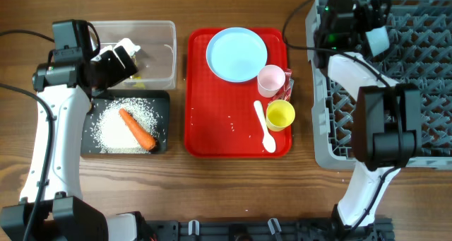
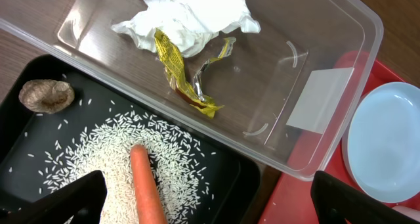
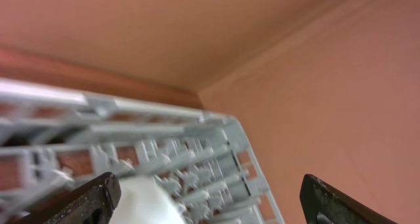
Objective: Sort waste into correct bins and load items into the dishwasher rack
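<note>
My left gripper (image 1: 119, 57) (image 2: 207, 188) is open and empty, hovering over the border between the clear tub (image 1: 166, 30) (image 2: 328, 73) and the black tray (image 1: 161, 100) (image 2: 230, 178). The tub holds crumpled tissue (image 2: 190, 17) and a yellow wrapper (image 2: 177, 66). The tray holds rice (image 2: 105, 155), a carrot (image 1: 138, 128) (image 2: 147, 184) and a brown lump (image 2: 46, 96). My right gripper (image 1: 373, 30) (image 3: 210, 191) is open above the far side of the grey rack (image 1: 424, 100) (image 3: 164, 119), with a pale bowl (image 1: 378, 40) (image 3: 147, 201) beside its left finger.
The red tray (image 1: 212, 128) carries the pale blue plate (image 1: 236, 54) (image 2: 387, 145), a pink cup (image 1: 270, 80), a yellow cup (image 1: 280, 115) and a white spoon (image 1: 265, 126). Rice grains lie on the black tray.
</note>
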`<state>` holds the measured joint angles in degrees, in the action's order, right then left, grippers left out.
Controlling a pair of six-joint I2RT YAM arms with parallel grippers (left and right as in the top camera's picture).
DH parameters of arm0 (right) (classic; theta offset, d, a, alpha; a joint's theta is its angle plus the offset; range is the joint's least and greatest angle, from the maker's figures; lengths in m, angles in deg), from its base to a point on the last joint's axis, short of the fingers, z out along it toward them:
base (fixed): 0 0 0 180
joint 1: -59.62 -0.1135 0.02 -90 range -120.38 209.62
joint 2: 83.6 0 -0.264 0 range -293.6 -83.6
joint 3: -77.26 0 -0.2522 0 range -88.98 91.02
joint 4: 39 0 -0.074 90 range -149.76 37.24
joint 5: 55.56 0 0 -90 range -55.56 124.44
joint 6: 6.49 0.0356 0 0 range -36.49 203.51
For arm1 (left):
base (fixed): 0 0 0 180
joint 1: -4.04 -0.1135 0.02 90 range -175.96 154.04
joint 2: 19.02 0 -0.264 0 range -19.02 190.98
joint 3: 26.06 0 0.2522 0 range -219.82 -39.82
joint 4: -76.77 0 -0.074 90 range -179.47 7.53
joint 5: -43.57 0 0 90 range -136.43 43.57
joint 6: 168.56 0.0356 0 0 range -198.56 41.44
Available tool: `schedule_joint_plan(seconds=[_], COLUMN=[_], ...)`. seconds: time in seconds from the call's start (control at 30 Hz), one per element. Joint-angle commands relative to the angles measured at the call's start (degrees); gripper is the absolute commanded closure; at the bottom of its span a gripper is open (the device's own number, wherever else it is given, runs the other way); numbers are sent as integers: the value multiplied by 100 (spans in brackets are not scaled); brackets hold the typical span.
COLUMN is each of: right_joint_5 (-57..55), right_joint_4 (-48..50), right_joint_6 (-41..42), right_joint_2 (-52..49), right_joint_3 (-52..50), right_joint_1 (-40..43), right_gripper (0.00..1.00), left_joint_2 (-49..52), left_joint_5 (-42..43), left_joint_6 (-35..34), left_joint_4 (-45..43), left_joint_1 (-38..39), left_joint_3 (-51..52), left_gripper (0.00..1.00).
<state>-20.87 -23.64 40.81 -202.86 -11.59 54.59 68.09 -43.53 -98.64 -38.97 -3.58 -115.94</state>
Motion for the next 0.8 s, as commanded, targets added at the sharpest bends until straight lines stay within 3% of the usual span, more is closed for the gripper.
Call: schedule_joint_plan(seconds=[0.0,0.1,0.23,0.27,0.33,0.43,0.5,0.57,0.7,0.77], right_joint_5=[116,157,1419,1860,2721,4885,5991,6181,6133,6452], right_joint_4=[87,-85,-2461,-3104,-4240,-5700,-6137,-6140,-5788,-5654], right_joint_6=[450,1154,2769,3110,3757,4850,4933,5012,5296,5823], right_joint_2=[424,1005,2057,2256,2544,2745,2732,2706,2417,2356], right_joint_3=[61,61,61,61,61,61,61,50,48,94], right_joint_1=[-278,-603,-1215,-1329,-1561,-1904,-1943,-1943,-1939,-1834], right_gripper=[10,9,9,0,0,0,0,1,19,26], left_joint_2=[2,2,2,2,2,2,2,2,2,2], left_joint_5=[24,24,24,24,24,24,24,24,24,24], left_joint_6=[-33,-33,-33,-33,-33,-33,-33,-33,-33,-33], left_joint_4=[-13,-15,-15,-15,-13,-15,-15,-15,-13,-13], left_joint_1=[-13,-13,-13,-13,-13,-13,-13,-13,-13,-13], left_joint_3=[7,7,7,7,7,7,7,7,7,7], left_gripper=[0,0,0,0,0,0,0,0,0,0])
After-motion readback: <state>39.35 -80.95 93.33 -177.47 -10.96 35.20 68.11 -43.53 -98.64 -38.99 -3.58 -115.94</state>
